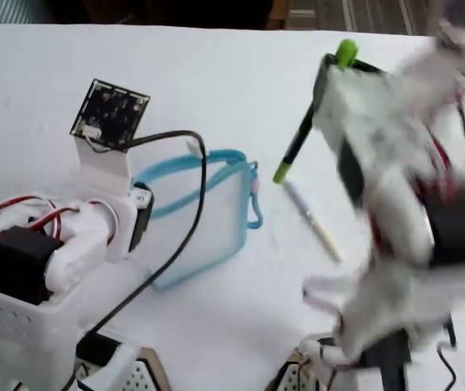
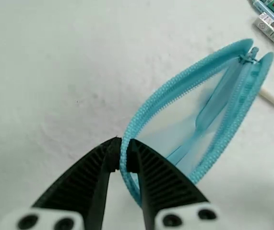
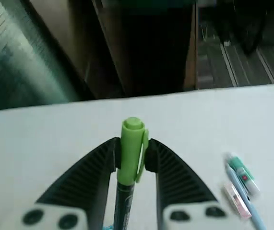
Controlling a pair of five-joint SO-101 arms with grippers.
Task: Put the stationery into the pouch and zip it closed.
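Note:
A clear pouch (image 1: 203, 216) with a light-blue zipper lies on the white table, its mouth gaping wide (image 2: 208, 120). My left gripper (image 2: 122, 160) is shut on the pouch's zipper edge at one end. My right gripper (image 3: 132, 160) is shut on a green-capped black pen (image 3: 129, 153), held above the table right of the pouch; in the high view the pen (image 1: 305, 126) hangs slanted with its green tip down. A pale pencil-like stick (image 1: 313, 221) lies on the table to the right of the pouch.
Small stationery pieces, teal and pink (image 3: 240, 184), lie on the table farther off. A black cable (image 1: 187, 228) runs across the pouch from the left arm. The table's far edge (image 3: 137, 98) borders a dark floor.

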